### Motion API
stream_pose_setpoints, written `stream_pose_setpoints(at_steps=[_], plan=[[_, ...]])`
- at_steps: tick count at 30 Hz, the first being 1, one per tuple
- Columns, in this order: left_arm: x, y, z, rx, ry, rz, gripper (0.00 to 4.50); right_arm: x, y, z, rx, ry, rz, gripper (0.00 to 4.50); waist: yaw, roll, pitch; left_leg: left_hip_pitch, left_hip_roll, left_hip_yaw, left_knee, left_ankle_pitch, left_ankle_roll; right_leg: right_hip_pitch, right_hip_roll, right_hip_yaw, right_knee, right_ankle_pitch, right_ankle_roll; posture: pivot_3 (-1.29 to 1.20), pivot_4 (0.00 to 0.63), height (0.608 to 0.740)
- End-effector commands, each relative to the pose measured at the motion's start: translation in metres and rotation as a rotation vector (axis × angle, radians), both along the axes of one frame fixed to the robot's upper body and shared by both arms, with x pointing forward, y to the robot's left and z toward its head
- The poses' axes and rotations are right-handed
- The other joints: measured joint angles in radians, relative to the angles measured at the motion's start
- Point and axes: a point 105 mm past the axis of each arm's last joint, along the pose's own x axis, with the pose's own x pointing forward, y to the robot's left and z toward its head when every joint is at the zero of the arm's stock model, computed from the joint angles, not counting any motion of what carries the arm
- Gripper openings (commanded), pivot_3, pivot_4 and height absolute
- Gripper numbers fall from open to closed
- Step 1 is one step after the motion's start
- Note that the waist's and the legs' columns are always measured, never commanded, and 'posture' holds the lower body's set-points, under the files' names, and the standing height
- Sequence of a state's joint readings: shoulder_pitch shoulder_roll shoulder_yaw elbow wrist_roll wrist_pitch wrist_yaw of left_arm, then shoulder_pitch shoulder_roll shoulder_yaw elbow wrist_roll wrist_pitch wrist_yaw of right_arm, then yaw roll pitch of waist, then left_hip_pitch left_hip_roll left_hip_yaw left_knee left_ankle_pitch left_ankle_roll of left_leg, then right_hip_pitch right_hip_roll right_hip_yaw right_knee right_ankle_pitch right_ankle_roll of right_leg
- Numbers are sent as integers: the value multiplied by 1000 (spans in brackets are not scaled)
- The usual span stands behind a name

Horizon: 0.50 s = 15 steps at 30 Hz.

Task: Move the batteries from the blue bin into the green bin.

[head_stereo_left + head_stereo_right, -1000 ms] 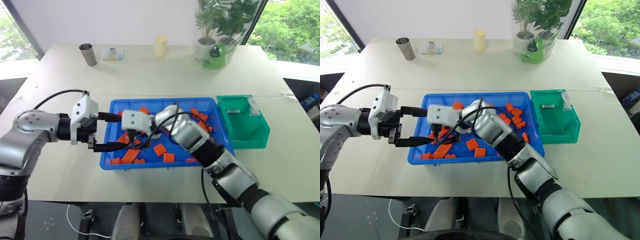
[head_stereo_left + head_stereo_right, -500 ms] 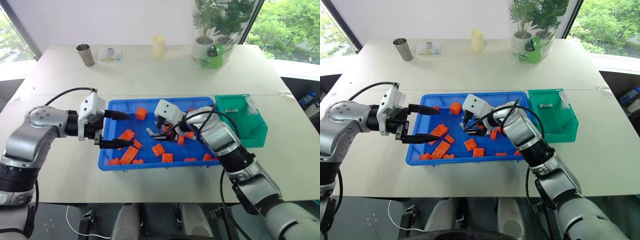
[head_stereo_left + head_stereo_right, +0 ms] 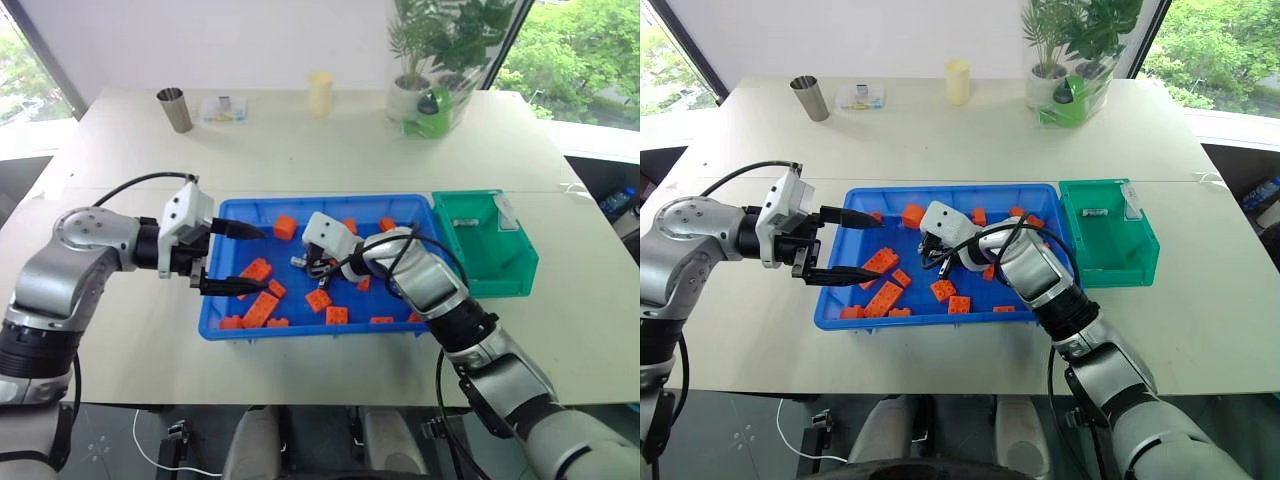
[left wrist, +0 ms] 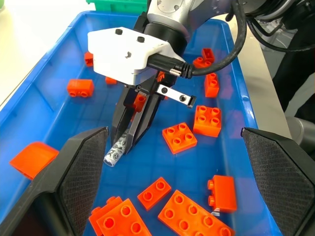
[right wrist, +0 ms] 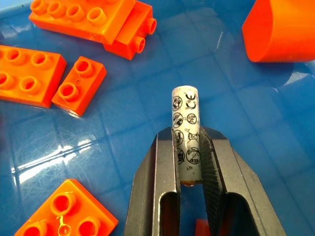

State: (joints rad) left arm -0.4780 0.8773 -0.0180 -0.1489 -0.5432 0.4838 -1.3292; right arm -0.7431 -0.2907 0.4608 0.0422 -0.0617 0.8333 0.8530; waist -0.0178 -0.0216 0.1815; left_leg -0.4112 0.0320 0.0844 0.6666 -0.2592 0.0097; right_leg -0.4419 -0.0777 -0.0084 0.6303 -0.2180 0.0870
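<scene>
A pale table (image 3: 300, 150) holds a wide blue bin (image 3: 230, 325) scattered with orange toy bricks (image 3: 260, 310). Just beside the blue bin's right end stands a smaller green bin (image 3: 485, 275), and one battery can be seen already lying inside it.

The right gripper (image 5: 189, 147) reaches down into the middle of the blue bin, its two black fingers pinched narrowly around a silver-grey battery (image 5: 185, 123). The battery sits low in the blue bin, at or just above its floor, and its printed end pokes out past the fingertips. The fingers grip it near one end rather than at the centre.

The left gripper (image 3: 232, 260) hovers over the left end of the blue bin. Its fingers stand wide apart and hold nothing.

Risks, as a judgement: because the hold is off-centre on a smooth round cylinder, the battery could pivot or slip out during the lift and fall back among the bricks. The carry to the green bin crosses the blue bin's right rim and the green bin's near wall, so a low path could knock the battery loose against either one. Letting go too early would drop it back into the blue bin.
</scene>
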Motion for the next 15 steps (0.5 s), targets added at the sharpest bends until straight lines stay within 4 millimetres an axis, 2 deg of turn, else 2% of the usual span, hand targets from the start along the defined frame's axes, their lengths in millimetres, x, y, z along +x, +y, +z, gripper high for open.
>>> stream_pose_setpoints(at_steps=[1, 5, 7, 9, 11, 15], plan=[[0, 1, -4, -19, -14, 15, 4500, -1, -8, 20, 60, 8, -22, 60, 1, 0, 0, 0, 0, 0, 0, 0, 0, 0, 0, 0, 0, 0, 0, 0, 150, 736], [4, 1, -10, -66, -24, 64, 4500, 0, -42, 68, 171, -13, -119, 60, 7, 0, 0, -1, 0, -1, 0, 0, 0, 0, 0, 0, 0, 0, 0, 0, 150, 736], [8, 1, -9, -95, -32, 94, 4500, -1, -72, 92, 218, -33, -201, 60, 10, 0, 0, -1, 0, -3, 0, 0, 0, 0, -1, 0, 0, 0, 0, 0, 150, 736], [12, 2, -9, -114, -33, 121, 4500, -2, -114, 111, 238, -62, -325, 60, 11, 0, 0, -1, 0, -3, 0, 0, 0, 0, -2, 0, -1, 0, 0, 0, 150, 736], [14, 3, -10, -120, -26, 127, 4500, -6, -156, 116, 226, -80, -456, 60, 10, -1, 0, -1, 0, -3, 0, 0, 0, 0, -2, 0, -2, -1, -1, 0, 150, 736], [15, 4, -13, -119, -12, 125, 4500, -22, -215, 108, 160, -80, -630, 60, 6, -1, 0, -1, 0, -3, -1, 0, 1, 0, -2, 0, -2, -1, -2, 0, 150, 736]])
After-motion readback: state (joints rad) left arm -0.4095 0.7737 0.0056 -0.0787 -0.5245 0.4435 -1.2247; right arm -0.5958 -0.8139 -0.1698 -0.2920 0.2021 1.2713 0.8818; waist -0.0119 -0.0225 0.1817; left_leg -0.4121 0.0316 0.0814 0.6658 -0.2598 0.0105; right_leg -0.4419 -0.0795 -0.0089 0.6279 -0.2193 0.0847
